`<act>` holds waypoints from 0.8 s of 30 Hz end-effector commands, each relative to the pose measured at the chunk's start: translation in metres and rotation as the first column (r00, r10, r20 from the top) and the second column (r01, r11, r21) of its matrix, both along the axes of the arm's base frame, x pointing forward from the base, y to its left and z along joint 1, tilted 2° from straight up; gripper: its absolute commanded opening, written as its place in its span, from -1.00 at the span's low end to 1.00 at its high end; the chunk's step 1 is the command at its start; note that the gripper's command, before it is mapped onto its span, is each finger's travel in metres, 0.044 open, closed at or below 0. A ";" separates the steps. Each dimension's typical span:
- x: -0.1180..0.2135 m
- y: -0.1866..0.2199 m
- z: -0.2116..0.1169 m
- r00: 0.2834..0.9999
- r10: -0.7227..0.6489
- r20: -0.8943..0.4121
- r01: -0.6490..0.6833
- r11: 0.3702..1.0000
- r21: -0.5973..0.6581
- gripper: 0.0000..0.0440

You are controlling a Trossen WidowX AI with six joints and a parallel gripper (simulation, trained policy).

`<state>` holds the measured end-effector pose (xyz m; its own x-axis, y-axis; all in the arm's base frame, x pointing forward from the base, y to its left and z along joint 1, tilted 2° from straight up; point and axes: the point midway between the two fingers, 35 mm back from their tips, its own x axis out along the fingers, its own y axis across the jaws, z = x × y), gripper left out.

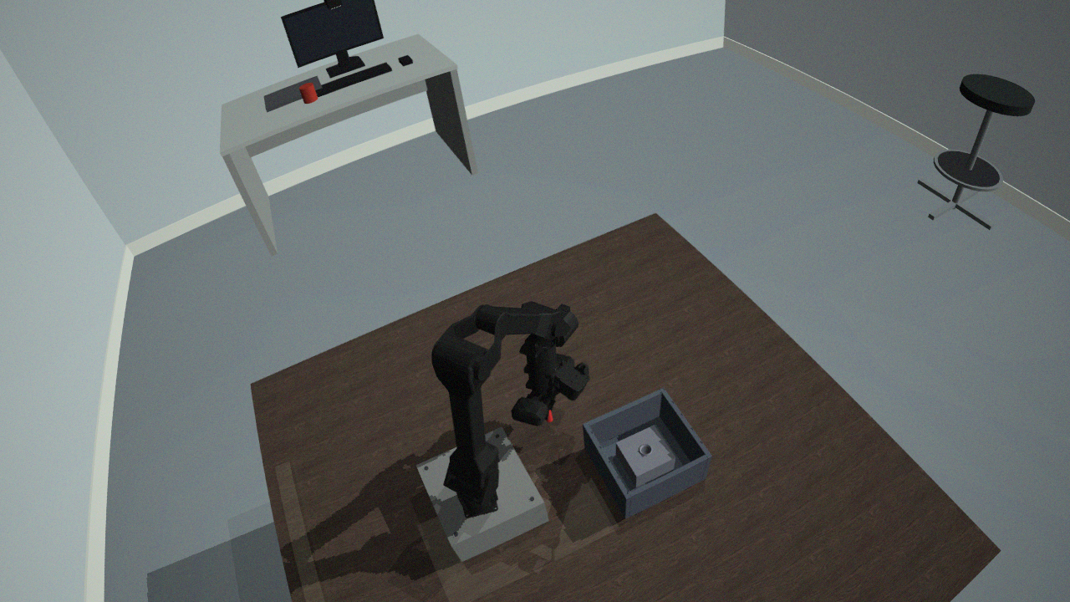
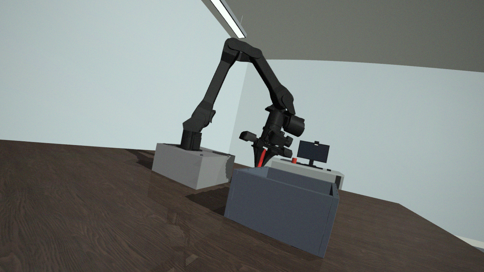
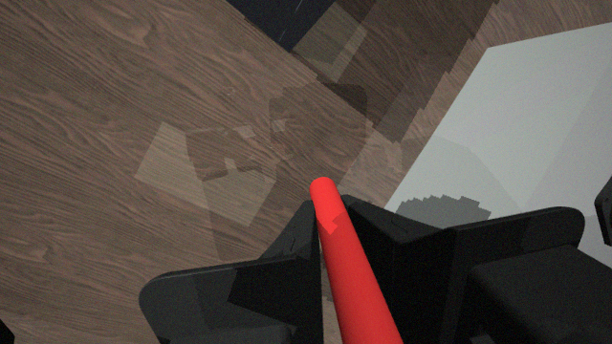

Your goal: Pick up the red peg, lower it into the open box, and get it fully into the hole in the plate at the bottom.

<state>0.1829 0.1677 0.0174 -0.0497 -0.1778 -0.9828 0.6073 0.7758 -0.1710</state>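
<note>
The red peg (image 1: 549, 415) (image 2: 262, 158) (image 3: 354, 277) is between the fingers of my gripper (image 2: 259, 164) (image 3: 326, 205), which is shut on it. The peg leans a little in the exterior view, and its far end sticks out past the fingertips in the wrist view. The peg is off the table, beside the blue-grey open box (image 1: 671, 483) (image 2: 277, 209), on the side toward the robot base. In the top view the light grey plate block (image 1: 652, 466) sits on the box floor, and its round hole (image 1: 644, 450) shows nothing in it. The peg's lowest part is hidden in the exterior view.
The pale robot base block (image 1: 505, 535) (image 2: 176, 169) (image 3: 526, 119) stands beside the box. The box walls rise around the plate. The brown wooden table (image 1: 785, 449) (image 2: 84, 209) (image 3: 72, 143) lies under everything. A desk (image 1: 262, 135) with a monitor and a red cup stands far behind.
</note>
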 end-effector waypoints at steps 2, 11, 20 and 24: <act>0.012 -0.001 0.019 0.999 -0.014 0.033 0.014 1.000 0.002 -1.00; 0.038 -0.011 0.048 0.992 -0.090 0.089 0.091 0.996 -0.004 -1.00; 0.073 -0.034 0.064 0.971 -0.186 0.147 0.189 0.982 -0.003 -1.00; 0.088 -0.048 0.067 0.961 -0.223 0.166 0.227 0.974 -0.004 -1.00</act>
